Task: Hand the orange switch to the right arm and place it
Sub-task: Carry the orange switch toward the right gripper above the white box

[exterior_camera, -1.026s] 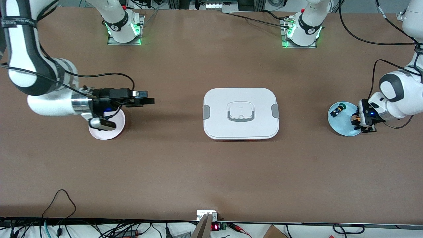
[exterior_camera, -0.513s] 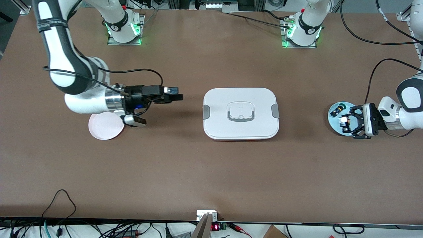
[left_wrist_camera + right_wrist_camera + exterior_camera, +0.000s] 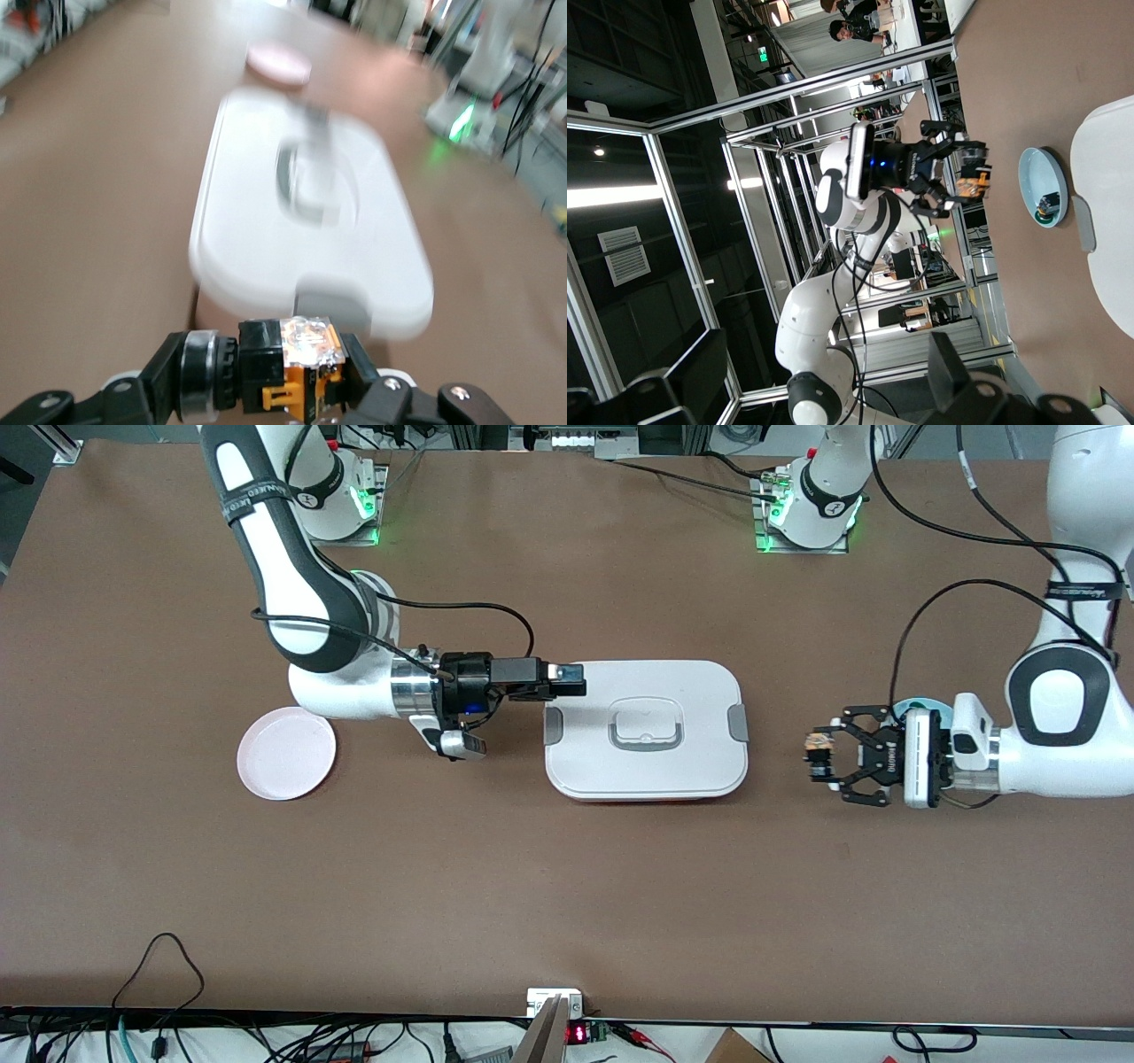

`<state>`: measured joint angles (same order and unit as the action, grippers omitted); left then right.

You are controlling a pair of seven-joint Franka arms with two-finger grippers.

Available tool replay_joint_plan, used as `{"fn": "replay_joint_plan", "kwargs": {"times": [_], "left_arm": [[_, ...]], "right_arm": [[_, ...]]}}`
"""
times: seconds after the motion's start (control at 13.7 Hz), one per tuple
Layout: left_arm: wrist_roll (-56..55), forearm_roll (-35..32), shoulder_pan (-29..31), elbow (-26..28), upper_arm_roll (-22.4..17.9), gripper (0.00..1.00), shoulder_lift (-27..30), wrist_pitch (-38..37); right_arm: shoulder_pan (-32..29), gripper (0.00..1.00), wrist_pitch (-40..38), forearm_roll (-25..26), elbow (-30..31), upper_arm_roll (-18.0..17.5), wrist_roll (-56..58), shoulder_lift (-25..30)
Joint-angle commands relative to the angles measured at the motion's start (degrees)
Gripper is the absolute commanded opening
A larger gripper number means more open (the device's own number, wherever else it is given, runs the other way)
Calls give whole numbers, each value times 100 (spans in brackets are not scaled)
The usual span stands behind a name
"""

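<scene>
My left gripper [image 3: 817, 755] is shut on the orange switch [image 3: 819, 746] and holds it level in the air over bare table, between the white lidded box [image 3: 691, 691] and the blue plate [image 3: 926, 708]. In the left wrist view the switch [image 3: 301, 363] sits clamped between the claw fingers, black body with orange parts, pointing at the box [image 3: 266, 239]. My right gripper [image 3: 567, 680] is open and empty over the box's edge at the right arm's end. It faces the left gripper, which shows in the right wrist view holding the switch [image 3: 975, 183].
A pink plate [image 3: 286, 753] lies toward the right arm's end of the table. The blue plate [image 3: 1036, 190] holds another small switch [image 3: 1048, 204] with a green cap. The box has grey side latches and a handle [image 3: 644, 726] on its lid.
My left gripper has lifted the orange switch off the blue plate and carried it toward the box. My right gripper has moved from over the pink plate to the box's edge.
</scene>
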<state>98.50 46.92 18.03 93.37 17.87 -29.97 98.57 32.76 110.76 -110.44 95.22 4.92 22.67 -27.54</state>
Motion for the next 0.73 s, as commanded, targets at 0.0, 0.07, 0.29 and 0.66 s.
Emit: {"fn": "replay_joint_plan", "kwargs": {"times": [0.0, 0.07, 0.29, 0.66], "left_arm": [[-121, 815, -325, -127, -47, 0, -36, -338], [-138, 1254, -491, -39, -64, 0, 104, -339], [-235, 2476, -896, 41, -38, 0, 184, -321], [-270, 3420, -1687, 41, 6, 0, 281, 266]], "right_arm": [[2, 100, 33, -127, -196, 44, 53, -137], [2, 100, 33, -127, -223, 44, 45, -138], [2, 100, 59, -136, -284, 53, -8, -199], [90, 100, 253, -258, -284, 53, -35, -208]]}}
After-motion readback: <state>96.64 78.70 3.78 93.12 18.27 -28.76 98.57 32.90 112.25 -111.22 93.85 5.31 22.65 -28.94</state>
